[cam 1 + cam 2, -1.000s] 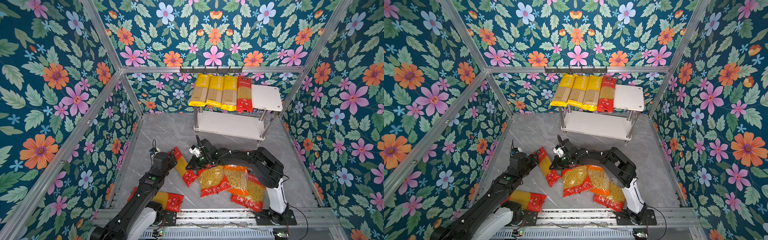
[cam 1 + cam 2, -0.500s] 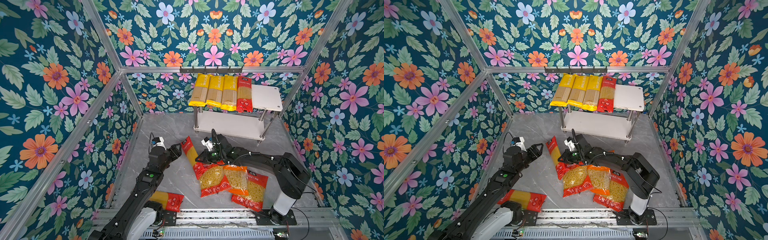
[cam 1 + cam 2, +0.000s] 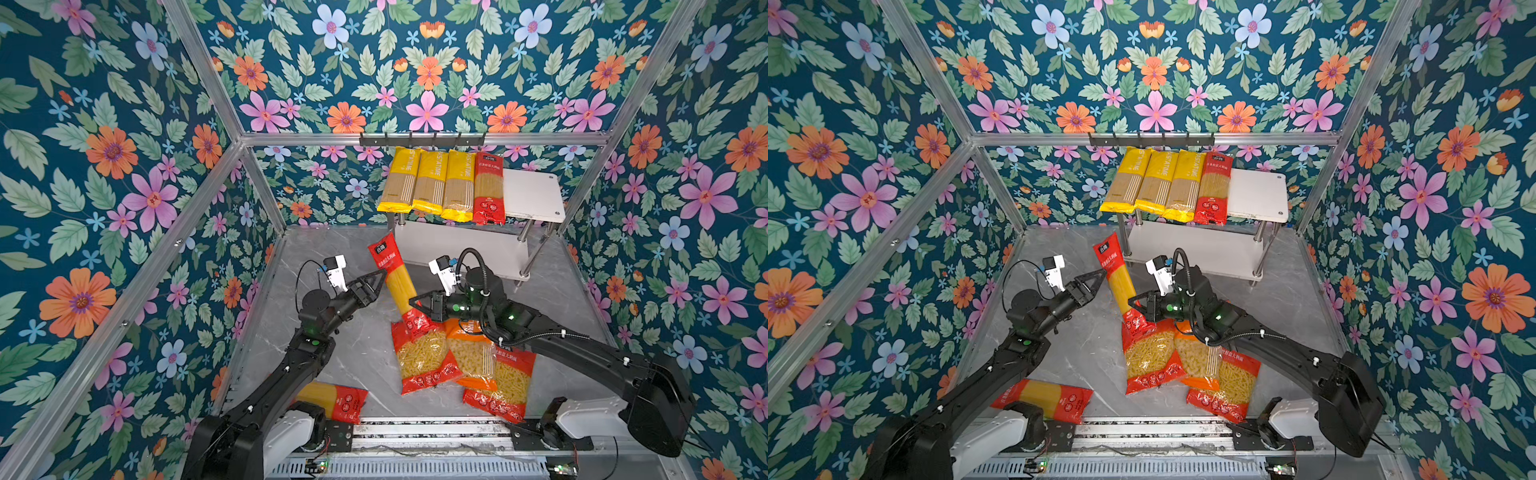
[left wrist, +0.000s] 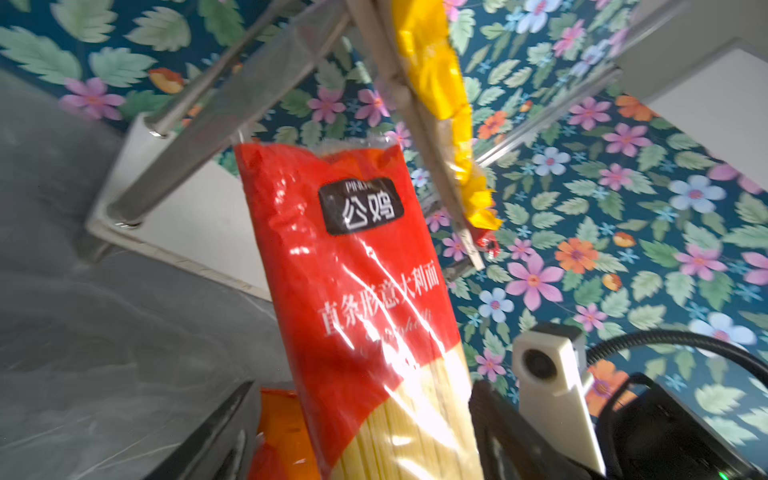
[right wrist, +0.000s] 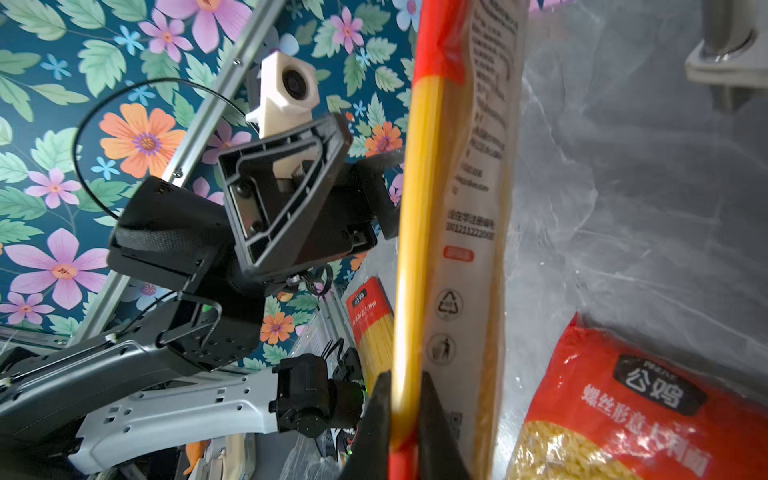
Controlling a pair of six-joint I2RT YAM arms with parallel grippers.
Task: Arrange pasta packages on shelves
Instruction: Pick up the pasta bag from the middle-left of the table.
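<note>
My right gripper (image 3: 419,305) (image 5: 405,415) is shut on the lower end of a long red spaghetti pack (image 3: 395,282) (image 3: 1119,282) (image 4: 365,270). The pack stands tilted, its top end toward the shelves (image 3: 534,195) (image 3: 1258,193). At the pack's left edge my left gripper (image 3: 376,282) (image 3: 1096,280) (image 4: 363,386) is open. In the left wrist view the pack shows between its fingers. Three yellow packs (image 3: 430,183) and one red pack (image 3: 488,187) lie on the top shelf. Two red short-pasta bags (image 3: 424,357) (image 3: 505,386) and an orange one (image 3: 473,357) lie on the table.
Another red spaghetti pack (image 3: 332,401) lies at the front left, partly under my left arm. The lower shelf board (image 3: 461,249) has nothing on it. A black hook rail (image 3: 422,139) runs above the shelves. Flowered walls close in three sides.
The right gripper has lifted the red spaghetti pack off the table and carried it toward the shelves, tilting it up. The left gripper has opened wider and moved up to the pack's left edge.
</note>
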